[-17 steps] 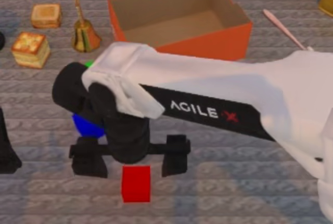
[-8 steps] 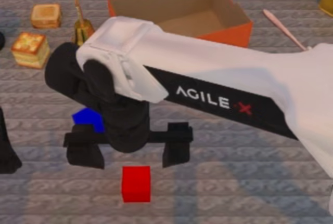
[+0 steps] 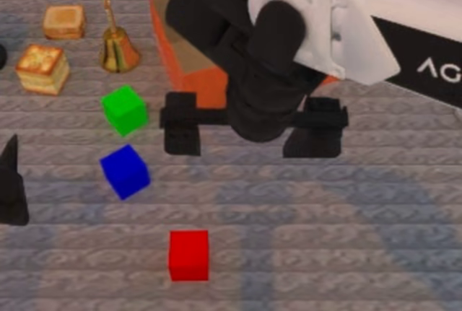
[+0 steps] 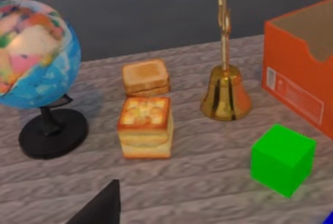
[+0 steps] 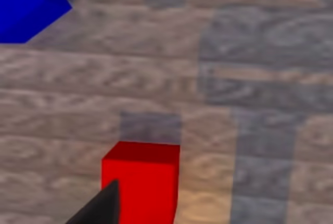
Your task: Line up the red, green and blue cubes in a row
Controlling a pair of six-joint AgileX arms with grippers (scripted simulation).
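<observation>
Cubes not yet in row: green cube and blue cube left of centre, red cube lower centre. Right gripper wide open, empty, upper centre. Left gripper parked at left edge, fingers impossible to tell. Next probably: take red, align.

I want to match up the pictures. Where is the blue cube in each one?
Top view: the blue cube lies left of centre, between the green cube and the red cube.
Left wrist view: only a blue sliver shows at the bottom right corner, past the green cube.
Right wrist view: the blue cube fills the upper left corner, with the red cube lower down.
Shared landmark: the blue cube's neighbours, the green and red cubes.
</observation>
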